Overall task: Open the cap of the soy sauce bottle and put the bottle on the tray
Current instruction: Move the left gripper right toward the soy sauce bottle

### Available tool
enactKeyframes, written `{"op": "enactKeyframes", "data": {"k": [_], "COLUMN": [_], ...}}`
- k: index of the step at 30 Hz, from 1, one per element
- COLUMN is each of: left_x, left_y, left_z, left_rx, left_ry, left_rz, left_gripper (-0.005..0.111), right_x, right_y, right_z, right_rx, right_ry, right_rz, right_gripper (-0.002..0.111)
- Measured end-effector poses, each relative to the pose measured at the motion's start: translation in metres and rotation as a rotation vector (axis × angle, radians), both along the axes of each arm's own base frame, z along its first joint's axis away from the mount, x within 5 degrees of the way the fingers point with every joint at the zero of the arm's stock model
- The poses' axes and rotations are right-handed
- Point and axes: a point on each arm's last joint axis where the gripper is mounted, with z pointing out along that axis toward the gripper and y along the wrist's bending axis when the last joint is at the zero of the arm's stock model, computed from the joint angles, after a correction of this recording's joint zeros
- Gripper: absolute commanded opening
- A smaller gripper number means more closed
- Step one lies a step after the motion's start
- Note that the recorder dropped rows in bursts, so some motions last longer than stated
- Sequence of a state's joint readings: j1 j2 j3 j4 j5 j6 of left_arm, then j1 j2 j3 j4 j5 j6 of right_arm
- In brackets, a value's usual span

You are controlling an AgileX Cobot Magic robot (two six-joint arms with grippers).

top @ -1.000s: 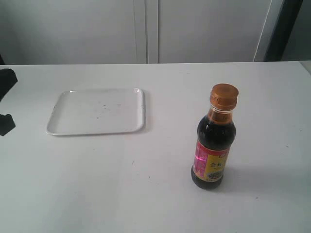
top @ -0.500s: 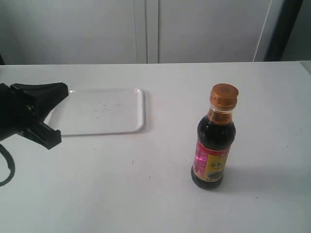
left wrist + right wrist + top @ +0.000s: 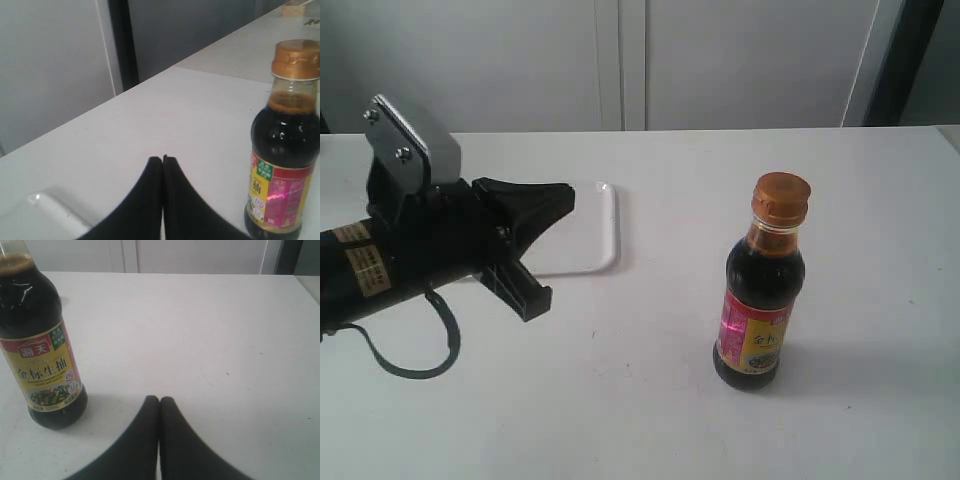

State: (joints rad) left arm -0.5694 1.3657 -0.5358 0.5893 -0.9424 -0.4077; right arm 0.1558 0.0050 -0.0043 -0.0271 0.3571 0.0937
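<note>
**Two pincers shut, one bottle waiting off the tray**

Both pincers are closed and empty. The left pincer (image 3: 162, 161) shows its black fingertips pressed together in its wrist view, and the right pincer (image 3: 159, 401) shows the same. In the exterior view the left one hangs above the desk (image 3: 650, 400), in front of much of the tray (image 3: 608, 228), with its tip aimed toward the soy sauce bottle (image 3: 760, 290). The right one is out of that view, though its own camera has the bottle close by and off to one side. The bottle stands upright on the bare desk, well apart from the tray and to its right in the exterior view. The cap (image 3: 781, 196) sits down on the neck, apparently closed.

The step in hand looks like the reach to the bottle. To do it well, a pincer has to spread wide before it arrives, since closed tips would only shove the tall glass over. A low, square hold across the labelled body should steady the bottle while the other pincer lifts the narrow cap from its free edge. Which side the hinge faces cannot be told here. The cap should be opened first and gently, with the bottle kept upright. Dark liquid fills it to the neck, and an open spout is likely to spill at any tilt on the way to the tray.
</note>
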Motion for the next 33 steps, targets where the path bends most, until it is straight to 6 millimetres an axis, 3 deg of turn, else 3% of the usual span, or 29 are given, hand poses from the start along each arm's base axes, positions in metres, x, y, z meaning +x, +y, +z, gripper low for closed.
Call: {"op": "enactKeyframes", "data": {"k": [9,20,23,26,30,33], "left_x": [0.009,0.009,0.009,0.006,-0.003,-0.010], "left_y": [-0.024,-0.034,-0.038,-0.045,-0.056,-0.063], "left_z": [-0.019,-0.043,-0.045,-0.045,-0.043,-0.043], "left_rx": [-0.031,0.003,0.019,0.032,0.038,0.040], "left_ry": [-0.028,-0.029,-0.039,-0.057,-0.077,-0.081], "left_rz": [-0.097,-0.200,-0.238,-0.290,-0.357,-0.395], "left_gripper": [0.000,0.001,0.013,0.035,0.072,0.087], "right_x": [0.000,0.000,0.000,0.000,0.000,0.000], "right_y": [0.000,0.000,0.000,0.000,0.000,0.000], "right_z": [0.000,0.000,0.000,0.000,0.000,0.000], "right_rx": [0.000,0.000,0.000,0.000,0.000,0.000], "right_ry": [0.000,0.000,0.000,0.000,0.000,0.000], "right_rz": [0.000,0.000,0.000,0.000,0.000,0.000], "right_gripper": [0.000,0.000,0.000,0.000,0.000,0.000]}}
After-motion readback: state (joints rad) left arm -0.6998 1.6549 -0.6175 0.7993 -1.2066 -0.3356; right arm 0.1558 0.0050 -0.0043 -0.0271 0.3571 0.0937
